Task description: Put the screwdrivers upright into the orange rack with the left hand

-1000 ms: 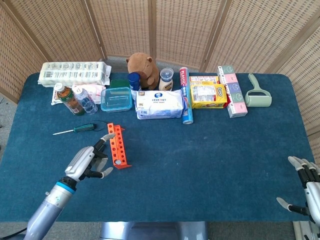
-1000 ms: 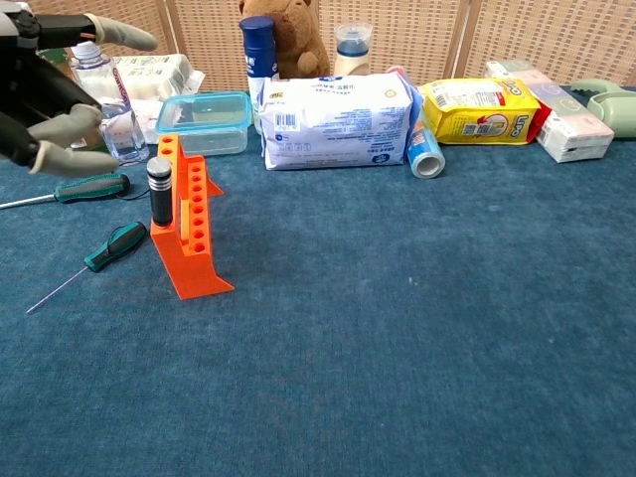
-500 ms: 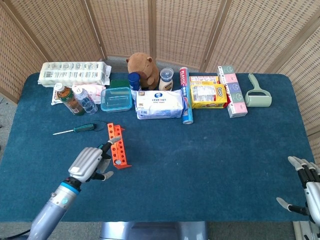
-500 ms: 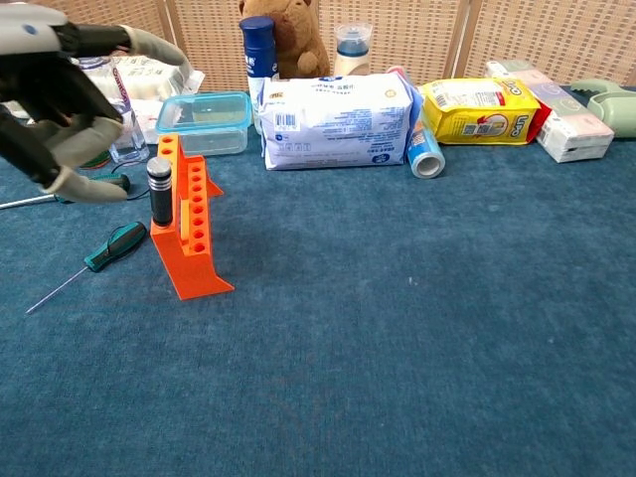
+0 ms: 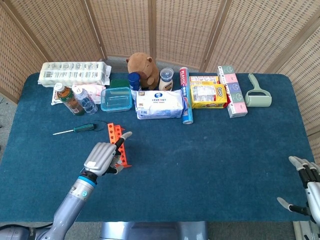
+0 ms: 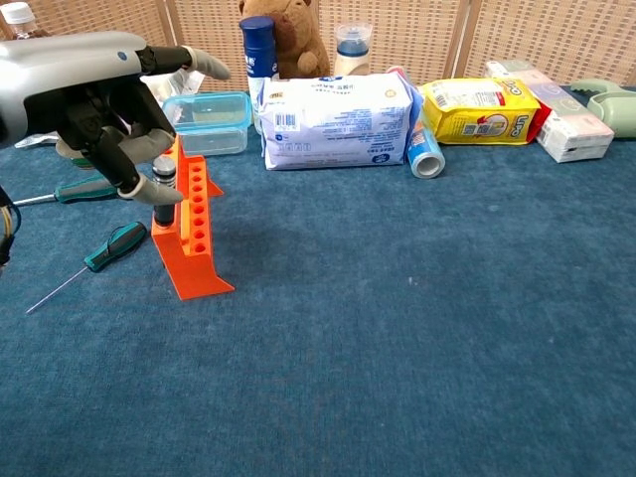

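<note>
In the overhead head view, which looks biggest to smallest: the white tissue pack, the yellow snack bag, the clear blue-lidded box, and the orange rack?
1. White tissue pack, plainly largest.
2. Yellow snack bag and clear blue-lidded box look about alike, so no ranking between them.
3. Orange rack looks smallest, though the left hand hides part of it.

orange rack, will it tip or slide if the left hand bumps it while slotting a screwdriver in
The orange rack looks like thin, light plastic, so a nudge from the left hand would probably slide it on the cloth. It stands tall and narrow with one screwdriver upright in it, so a sideways knock could tip it.
</note>
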Controlling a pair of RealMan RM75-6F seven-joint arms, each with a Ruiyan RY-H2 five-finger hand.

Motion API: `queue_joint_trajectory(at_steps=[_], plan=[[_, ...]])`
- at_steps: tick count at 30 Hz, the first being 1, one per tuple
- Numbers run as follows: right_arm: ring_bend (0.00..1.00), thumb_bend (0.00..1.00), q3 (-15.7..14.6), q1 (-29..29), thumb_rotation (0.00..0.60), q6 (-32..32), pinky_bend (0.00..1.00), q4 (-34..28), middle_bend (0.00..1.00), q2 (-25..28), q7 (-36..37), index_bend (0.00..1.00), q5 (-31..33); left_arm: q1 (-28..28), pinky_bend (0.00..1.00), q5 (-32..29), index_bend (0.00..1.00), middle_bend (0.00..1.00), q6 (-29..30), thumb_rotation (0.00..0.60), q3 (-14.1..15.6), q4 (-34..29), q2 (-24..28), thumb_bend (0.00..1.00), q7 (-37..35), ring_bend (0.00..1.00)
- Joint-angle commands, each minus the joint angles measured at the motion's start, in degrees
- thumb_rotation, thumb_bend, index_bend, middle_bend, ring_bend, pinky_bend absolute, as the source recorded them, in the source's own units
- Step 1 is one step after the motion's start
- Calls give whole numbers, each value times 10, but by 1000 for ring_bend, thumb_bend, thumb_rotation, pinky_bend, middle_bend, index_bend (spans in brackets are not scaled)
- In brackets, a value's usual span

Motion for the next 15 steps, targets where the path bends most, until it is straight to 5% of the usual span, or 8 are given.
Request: queue_joint_trajectory(at_steps=[1,15], plan=[[100,0,0,0,600,1,28,1,113,1,3,74,0,-2,920,-8,0,799,12,600,-2,-1,-1,227,8,761],[102,0,0,1,600,-2,28,-2,113,-1,-3,73,1,13,920,-4,0,799,28,600,-3,-23,46,235,-16,761]])
